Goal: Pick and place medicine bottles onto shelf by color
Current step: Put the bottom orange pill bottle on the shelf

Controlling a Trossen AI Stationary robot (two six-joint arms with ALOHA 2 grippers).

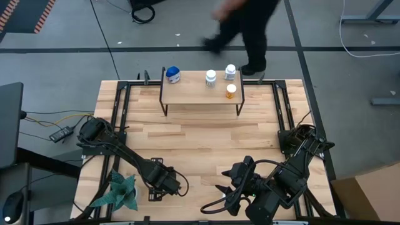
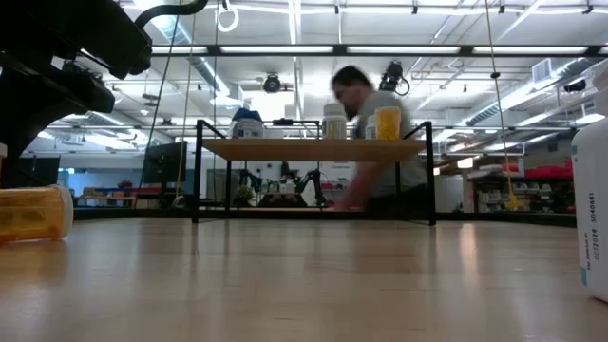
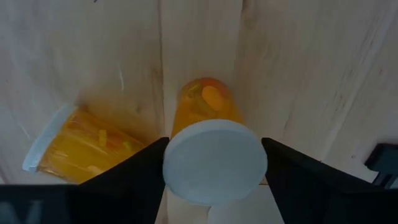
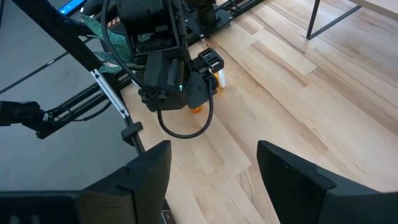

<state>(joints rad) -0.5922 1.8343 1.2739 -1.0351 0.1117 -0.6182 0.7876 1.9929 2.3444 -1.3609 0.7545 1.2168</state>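
Arms of the twin-armed robot both reach over the near part of the wooden table (image 1: 206,134). On the left, the left arm stretches from its base at the table's left edge toward the near middle, its left gripper (image 3: 214,163) pointed down over an upright orange bottle (image 3: 208,112); the two dark fingers (image 3: 134,171) stand on either side of the bottle's white cap, close to it, though whether they press on it cannot be told. Just beside that bottle, a second orange bottle (image 3: 84,146) lies on its side on the boards, its white cap turned away from the gripper. A green plant (image 1: 120,190) sits at the near left corner, next to the arm. Toward the middle, at the table's far edge, stands the shelf (image 1: 200,92), a light wooden board on thin black legs, well apart from both grippers; on it, from left to right, are a blue-lidded bottle (image 1: 173,74), a white bottle (image 1: 211,77), another white-capped bottle (image 1: 230,71) and an orange bottle (image 1: 231,91) nearer the front. Behind the shelf a person (image 1: 247,31) in dark clothes walks across the grey floor. On the right, the right arm folds back on itself near the table's near right, its right gripper (image 4: 214,168) hanging above bare boards with the jaws apart and nothing between them, facing the left arm. In the low view a white bottle (image 2: 594,209) stands close at the right edge.
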